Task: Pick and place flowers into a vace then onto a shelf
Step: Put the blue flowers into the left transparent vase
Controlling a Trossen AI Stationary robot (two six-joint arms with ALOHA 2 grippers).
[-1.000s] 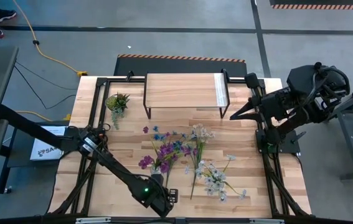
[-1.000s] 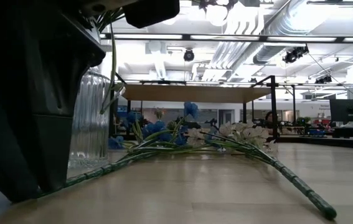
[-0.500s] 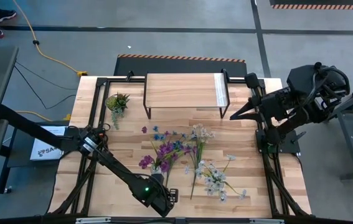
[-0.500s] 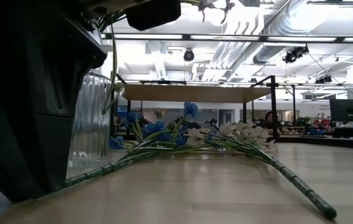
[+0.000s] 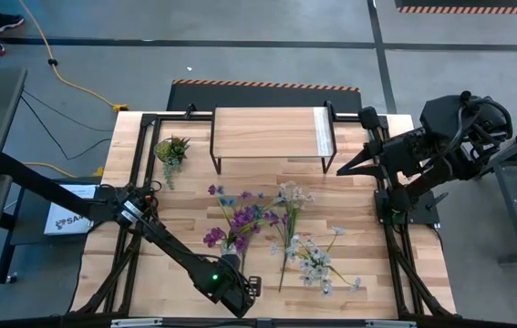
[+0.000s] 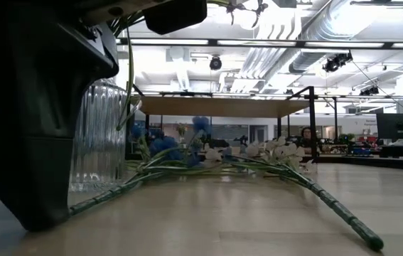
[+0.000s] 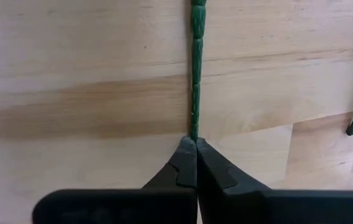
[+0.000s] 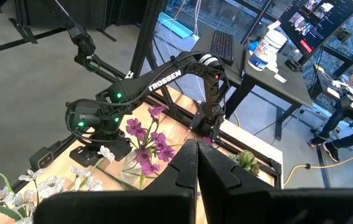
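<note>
The left gripper (image 7: 195,144) is down at the near edge of the table, fingers pressed together right on the end of a thin green stem (image 7: 196,68), pinching it flat against the wood. From above, the left gripper (image 5: 240,290) sits just in front of a clear ribbed vase (image 6: 100,139), which already has the purple flowers (image 5: 237,221) standing in it. The blue flowers (image 5: 231,199) lie on the planks just behind the vase, between it and the shelf, and the white-pink flowers (image 5: 311,259) are spread out to the right of the vase, flat on the table (image 5: 358,210).

The shelf (image 5: 269,133) is at the back of the table with nothing on top. A little green potted plant (image 5: 171,149) stands just left of it.

The right gripper (image 8: 195,155) is parked up high off the right side of the table, fingers closed on nothing, looking back over the whole scene.
</note>
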